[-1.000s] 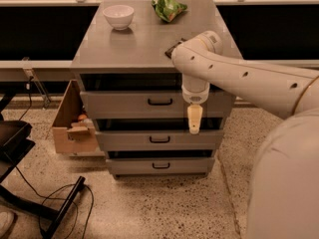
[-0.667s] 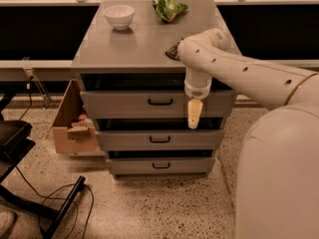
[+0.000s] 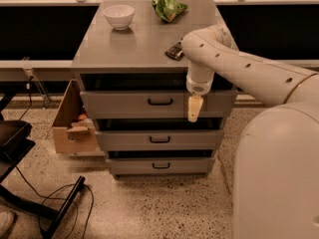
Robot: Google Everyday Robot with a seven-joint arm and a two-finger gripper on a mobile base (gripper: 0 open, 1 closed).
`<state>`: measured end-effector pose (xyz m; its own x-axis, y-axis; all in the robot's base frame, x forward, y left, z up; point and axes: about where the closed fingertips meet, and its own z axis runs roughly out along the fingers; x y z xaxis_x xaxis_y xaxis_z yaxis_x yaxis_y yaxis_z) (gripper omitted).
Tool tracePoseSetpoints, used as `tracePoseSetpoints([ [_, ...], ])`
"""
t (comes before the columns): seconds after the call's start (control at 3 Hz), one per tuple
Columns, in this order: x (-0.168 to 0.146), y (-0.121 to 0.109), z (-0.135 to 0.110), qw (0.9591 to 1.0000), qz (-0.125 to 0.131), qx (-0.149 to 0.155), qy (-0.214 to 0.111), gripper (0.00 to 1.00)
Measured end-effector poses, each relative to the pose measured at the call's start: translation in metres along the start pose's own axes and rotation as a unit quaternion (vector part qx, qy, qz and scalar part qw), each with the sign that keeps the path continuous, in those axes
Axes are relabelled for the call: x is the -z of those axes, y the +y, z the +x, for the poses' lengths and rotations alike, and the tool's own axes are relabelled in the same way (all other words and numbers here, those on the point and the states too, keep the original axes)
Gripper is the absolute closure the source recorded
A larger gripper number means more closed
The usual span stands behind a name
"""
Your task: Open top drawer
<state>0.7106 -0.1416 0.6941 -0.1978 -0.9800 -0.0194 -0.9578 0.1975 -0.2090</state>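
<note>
The top drawer (image 3: 124, 103) is the upper of three grey drawer fronts in a grey cabinet, with a small black bar handle (image 3: 160, 102) at its centre. It stands pulled out a little, with a dark gap above its front. My gripper (image 3: 194, 108) hangs from the white arm in front of the drawer front, a little to the right of the handle and apart from it, its tan fingers pointing down.
On the cabinet top (image 3: 139, 44) are a white bowl (image 3: 118, 16), a green bag (image 3: 169, 7) and a small dark object (image 3: 175, 51). A cardboard box (image 3: 72, 121) stands at the cabinet's left. A black stand and cables (image 3: 55, 203) lie on the floor at left.
The gripper has moved slightly forward, toward the front of the top drawer. The drawers have not visibly moved.
</note>
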Motion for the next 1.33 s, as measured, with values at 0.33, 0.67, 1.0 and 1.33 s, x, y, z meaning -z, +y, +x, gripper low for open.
tracePoseSetpoints([
  [0.33, -0.013, 0.015, -0.008, 0.9999, -0.01, 0.012, 0.001, 0.41],
  [0.67, -0.017, 0.025, -0.009, 0.9998, -0.015, 0.012, 0.002, 0.64],
  [1.0, -0.016, 0.023, -0.008, 0.9998, -0.015, 0.012, 0.002, 0.87],
  [1.33, -0.01, 0.02, -0.008, 0.9998, -0.015, 0.012, 0.002, 1.0],
])
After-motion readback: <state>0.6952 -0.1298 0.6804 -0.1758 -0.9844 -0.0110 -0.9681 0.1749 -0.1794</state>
